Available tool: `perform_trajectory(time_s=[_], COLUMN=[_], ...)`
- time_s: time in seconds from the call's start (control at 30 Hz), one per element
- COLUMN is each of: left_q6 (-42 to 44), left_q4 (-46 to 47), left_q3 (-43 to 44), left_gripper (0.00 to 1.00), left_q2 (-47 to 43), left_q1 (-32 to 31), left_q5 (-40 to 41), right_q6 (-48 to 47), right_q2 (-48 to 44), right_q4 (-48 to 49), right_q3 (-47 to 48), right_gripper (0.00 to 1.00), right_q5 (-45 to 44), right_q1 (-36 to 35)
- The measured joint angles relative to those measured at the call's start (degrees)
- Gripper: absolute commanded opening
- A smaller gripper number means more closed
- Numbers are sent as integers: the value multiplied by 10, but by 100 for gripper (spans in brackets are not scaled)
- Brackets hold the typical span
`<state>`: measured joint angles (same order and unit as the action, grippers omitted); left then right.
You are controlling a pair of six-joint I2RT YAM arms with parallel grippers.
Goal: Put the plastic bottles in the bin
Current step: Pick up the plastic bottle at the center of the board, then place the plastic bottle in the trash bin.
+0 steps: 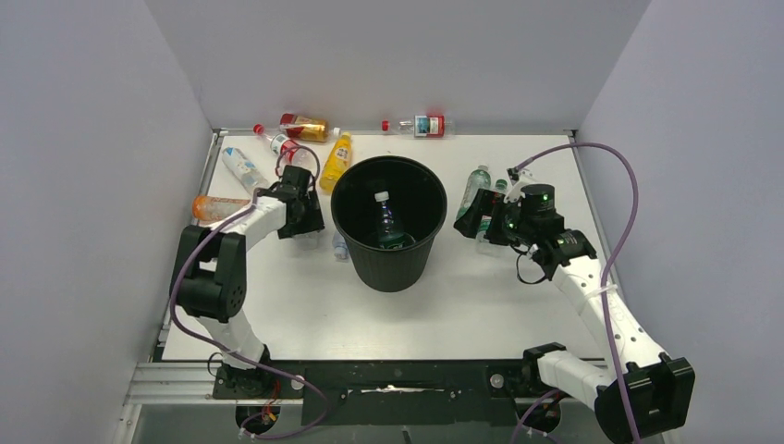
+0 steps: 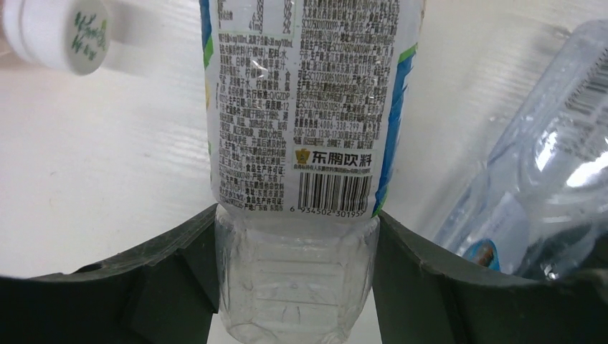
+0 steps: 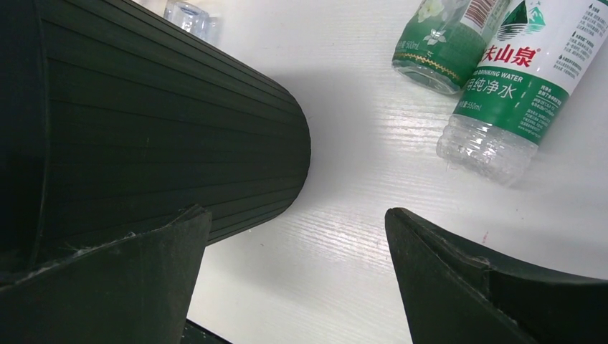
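The left arm is bending sharply at its elbow and reaching forward, with the left pincer pressing a finger against each side of a clear bottle. The right arm is stretching forward and leftward, its wrist turning inward, with the right pincer holding its fingers wide apart well above the surface.

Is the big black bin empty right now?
No, the top view shows a white-capped bottle already sitting inside the black bin.
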<state>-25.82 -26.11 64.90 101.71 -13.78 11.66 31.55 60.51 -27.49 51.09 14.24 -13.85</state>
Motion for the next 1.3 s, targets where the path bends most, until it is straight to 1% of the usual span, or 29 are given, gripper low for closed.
perform_trajectory(time_s=[0.23,0.4,0.53,0.77,0.87,1.0,1.17,1.3], left_q6=[-1,6,14,23,23,18,-4,-30], left_q4=[-30,-43,-63,-129,-154,-158,-160,-163], left_q3=[-23,-29,-29,-27,-24,-18,20,78], left_gripper=[53,54,54,54,54,54,54,53], left_q2=[-120,-218,-267,-307,-334,-370,-378,-378], left_q1=[0,0,2,18,17,15,14,11], left_q5=[-24,-58,-82,-118,-134,-155,-182,-198], right_q6=[5,4,5,16,20,26,34,31], right_q2=[5,30,40,40,36,21,-18,-35], right_q4=[-16,-40,-72,-135,-162,-189,-194,-191], right_q3=[5,31,62,113,117,117,117,116], right_gripper=[98,98,98,98,98,98,98,98], right_q5=[-1,-8,-14,-18,-24,-42,-57,-58], right_q1=[0,0,0,0,0,0,1,1])
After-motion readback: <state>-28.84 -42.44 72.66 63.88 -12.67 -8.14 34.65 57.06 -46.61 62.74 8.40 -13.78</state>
